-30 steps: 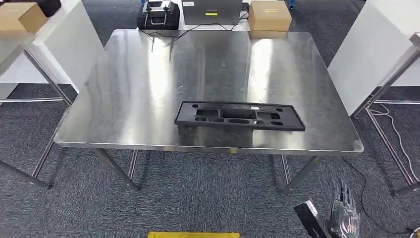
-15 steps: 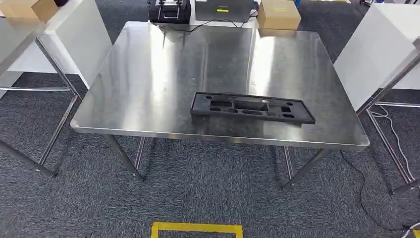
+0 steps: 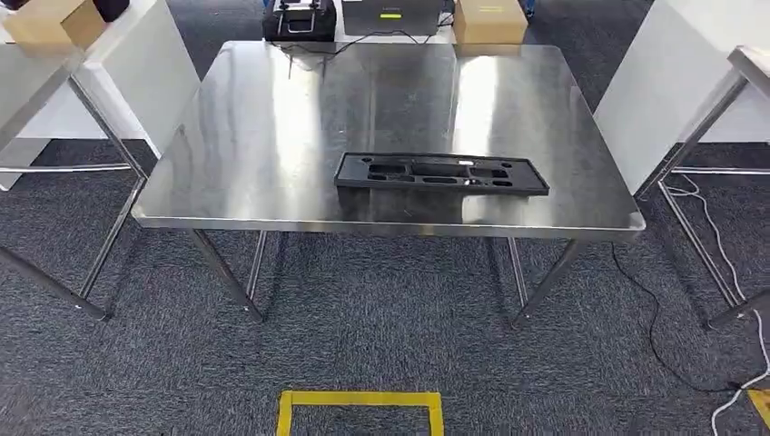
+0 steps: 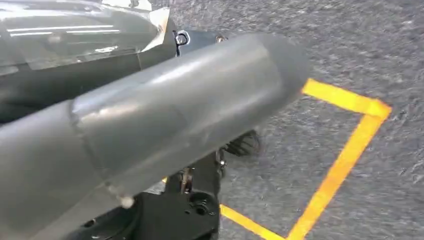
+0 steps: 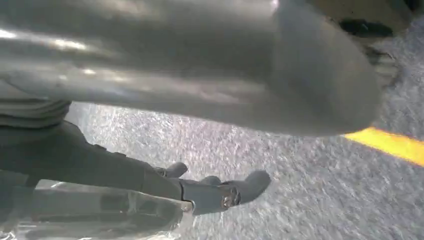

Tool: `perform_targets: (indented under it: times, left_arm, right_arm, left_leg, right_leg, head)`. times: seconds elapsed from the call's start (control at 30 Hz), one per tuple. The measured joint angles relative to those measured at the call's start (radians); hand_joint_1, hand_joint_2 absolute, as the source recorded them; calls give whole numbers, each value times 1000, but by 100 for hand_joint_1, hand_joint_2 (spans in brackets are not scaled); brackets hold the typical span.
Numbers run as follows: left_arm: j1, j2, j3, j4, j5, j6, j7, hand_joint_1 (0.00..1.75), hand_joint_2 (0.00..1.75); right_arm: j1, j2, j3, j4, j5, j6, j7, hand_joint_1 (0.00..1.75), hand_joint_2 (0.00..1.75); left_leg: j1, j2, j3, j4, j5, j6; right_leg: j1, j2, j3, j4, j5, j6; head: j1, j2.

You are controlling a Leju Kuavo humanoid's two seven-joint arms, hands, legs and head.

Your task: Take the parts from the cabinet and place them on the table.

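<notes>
A long black moulded part [image 3: 442,173] with several cut-outs lies flat on the steel table [image 3: 272,127], near its front edge and right of the middle. No hand touches it. My left hand [image 4: 175,115] hangs over the grey carpet, its thick grey thumb stretched out straight with nothing against it. My right hand [image 5: 215,192] also hangs above the carpet, its dark fingers [image 5: 250,184] extended and holding nothing. The cabinet is out of sight.
A yellow taped square [image 3: 361,411] marks the carpet in front of the table. Other steel tables stand at the left [image 3: 36,82] and right [image 3: 749,68]. Cardboard boxes [image 3: 488,20] and dark equipment [image 3: 300,20] sit behind. A cable [image 3: 672,354] trails on the floor at right.
The whole picture has shifted, so the camera moved; the table now sits farther off. The right hand seen low at the right a second ago has left the head view. The part stays put.
</notes>
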Motion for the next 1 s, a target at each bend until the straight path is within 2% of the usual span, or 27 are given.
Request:
perform_targets:
  times: [0.03, 0.07, 0.1, 0.13, 0.17, 0.2, 0.23, 0.27, 0.3, 0.37, 0.4, 0.43, 0.47, 0.5, 0.53, 0.57, 0.6, 0.63, 0.67, 0.7, 0.73, 0.77, 0.8, 0.87, 0.9, 0.93, 1.0]
  left_arm:
    - [0, -1, 0, 0, 3, 0, -1, 0, 0]
    - [0, -1, 0, 0, 5, 3, -2, 0, 0]
    - [1, -1, 1, 0, 6, 3, -2, 0, 0]
    - [0, 0, 2, 0, 8, 5, -3, 0, 0]
    - [0, 0, 3, 0, 12, 6, -4, 0, 0]
    - [0, -1, 5, 0, 16, 6, -5, 0, 0]
    - [-2, -3, 7, 0, 17, 7, -5, 0, 0]
    - [-2, -3, 8, 0, 19, 9, -5, 0, 0]
    - [-2, -3, 9, 0, 22, 10, -5, 0, 0]
    - [-2, -4, 10, 0, 24, 14, -5, 0, 0]
    - [-1, -6, 14, 0, 25, 15, -6, 0, 0]
    - [-5, -9, 16, 0, 25, 15, -5, 0, 0]
    - [-6, -8, 17, 0, 25, 15, -5, 0, 0]
    - [-6, -7, 19, 0, 26, 16, -5, 0, 0]
    - [-6, -7, 23, 0, 26, 16, -5, 0, 0]
    - [-6, -7, 25, 0, 26, 16, -5, 0, 0]
    - [-5, -7, 26, 0, 26, 16, -5, 0, 0]
    - [-4, -8, 27, 0, 26, 16, -5, 0, 0]
    - [-4, -9, 29, 0, 26, 16, -5, 0, 0]
    - [-4, -10, 31, 0, 28, 16, -5, 0, 0]
    - [-4, -11, 32, 0, 32, 16, -5, 0, 0]
    - [-4, -14, 33, 0, 37, 14, -5, 0, 0]
    - [-2, -14, 34, 0, 40, 10, -8, 0, 0]
    - [2, -10, 42, 0, 47, -7, -12, 0, 0]
    - [6, -8, 47, 0, 48, -11, -13, 0, 0]
    - [9, -3, 51, 0, 50, -13, -14, 0, 0]
    - [17, -3, 53, 0, 50, -18, -14, 0, 0]
  right_arm:
    - [0, 0, 0, 2, 0, 6, 2, 0, 0]
    - [0, 0, 0, 4, 0, 8, 5, 0, 0]
    - [0, 0, 0, 5, 0, 13, 8, 0, 0]
    - [0, 0, 0, 6, 0, 17, 10, 0, 0]
    - [0, 0, 0, 8, 1, 24, 12, 0, 0]
    - [-1, 1, 2, 8, 4, 26, 13, 0, 0]
    - [-2, 1, 3, 8, 6, 28, 16, 0, 0]
    - [-5, 3, 4, 9, 7, 29, 16, 0, 0]
    - [-7, 4, 5, 9, 7, 29, 16, 0, 0]
    - [-7, 5, 5, 10, 13, 33, 17, 0, 0]
    - [-7, 5, 6, 12, 17, 36, 18, 0, 0]
    - [-8, 5, 7, 13, 21, 38, 18, 0, 0]
    - [-9, 6, 9, 13, 25, 39, 18, 0, 0]
    - [-10, 9, 11, 13, 26, 39, 18, 0, 0]
    - [-13, 10, 13, 13, 28, 39, 18, 0, 0]
    - [-14, 11, 14, 13, 29, 39, 18, 0, 0]
    - [-16, 11, 15, 13, 30, 39, 18, 0, 0]
    - [-16, 11, 17, 13, 32, 40, 18, 0, 0]
    - [-17, 12, 19, 13, 34, 40, 18, 0, 0]
    - [-19, 12, 21, 13, 38, 41, 18, 0, 0]
    - [-23, 12, 23, 13, 43, 42, 18, 0, 0]
    - [-28, 11, 24, 13, 47, 45, 19, 0, 0]
    - [-33, 12, 26, 13, 51, 47, 19, 0, 0]
    - [-36, 15, 31, 13, 60, 50, 19, 0, 0]
    - [-34, 17, 33, 13, 61, 51, 19, 0, 0]
    - [-35, 19, 36, 14, 63, 54, 21, 0, 0]
    - [-35, 21, 40, 14, 66, 56, 24, 0, 0]
  left_leg:
    - [0, 0, -19, 80, -39, -5]
    - [1, 0, -21, 123, -44, -9]
    - [5, 0, -4, 123, -24, -12]
    - [9, 1, 22, 97, 2, -14]
    - [14, 1, 91, 7, 45, -16]
    - [18, 2, 157, -86, 61, -19]
    - [17, -2, 200, -153, 29, -22]
    - [11, -7, 194, -155, 35, -8]
    - [11, -7, 183, -156, 35, -5]
    - [0, -8, 176, -153, 45, 15]
    - [5, -2, 155, -165, 62, 38]
    - [2, -1, 148, -164, 72, 48]
    - [3, 0, 128, -164, 85, 58]
    - [1, 0, 112, -164, 98, 60]
    - [-1, 2, 95, -163, 112, 61]
    - [-4, 3, 78, -162, 124, 62]
    - [-6, 3, 64, -161, 140, 62]
    - [-9, 4, 47, -160, 153, 61]
    - [-10, 3, 32, -160, 165, 60]
    - [-13, 3, 18, -160, 179, 57]
    - [-13, 2, 10, -160, 189, 55]
    - [-14, 2, 5, -159, 199, 49]
    - [-15, 5, 3, -159, 208, 41]
    - [-7, 9, 4, -168, 232, 29]
    - [-8, 8, 3, -175, 244, 19]
    - [-2, 4, -8, -167, 234, 16]
    - [1, 1, -28, -80, 89, 5]
  right_leg:
    - [1, -1, -9, 3, 10, 2]
    - [1, -2, -25, 8, 20, 4]
    - [0, -3, -40, 13, 27, 7]
    - [0, -3, -52, 19, 32, 10]
    - [-4, -2, -69, 32, 37, 16]
    - [-6, -2, -81, 45, 39, 21]
    - [-2, -2, -95, 56, 42, 26]
    - [2, -1, -101, 62, 48, 33]
    - [4, -2, -102, 64, 53, 42]
    - [6, -2, -104, 53, 70, 64]
    - [1, -1, -118, 59, 71, 70]
    - [-4, 1, -127, 76, 45, 64]
    - [-1, 2, -149, 124, -14, 52]
    - [-1, 4, -171, 196, -76, 44]
    - [-1, 4, -191, 274, -122, 43]
    - [-1, 4, -202, 338, -144, 46]
    - [0, 5, -196, 383, -142, 56]
    - [2, 5, -168, 375, -119, 66]
    - [4, 6, -127, 335, -90, 73]
    - [8, 6, -60, 252, -64, 72]
    - [12, 6, 10, 157, -63, 61]
    - [21, 5, 80, 53, -95, 41]
    - [28, 6, 106, -6, -111, 34]
    - [35, 8, 86, 6, -101, 23]
    - [32, 7, 79, 1, -89, 12]
    - [9, 3, 71, -3, -71, 5]
    - [14, 0, 41, -2, -43, -16]
  head:
    - [-1, 0]
    - [0, 0]
    - [-1, 0]
    - [-1, 0]
    - [0, 0]
    - [-1, 0]
    - [-3, 0]
    - [-1, 0]
    - [0, 0]
    - [2, 0]
    - [0, 0]
    - [1, 0]
    - [6, 0]
    - [7, 0]
    - [7, 0]
    - [6, 0]
    - [7, 0]
    - [7, 0]
    - [8, 0]
    - [7, 0]
    - [8, 0]
    - [6, 0]
    - [6, 0]
    - [8, 0]
    - [6, 0]
    - [8, 0]
    - [-4, 0]
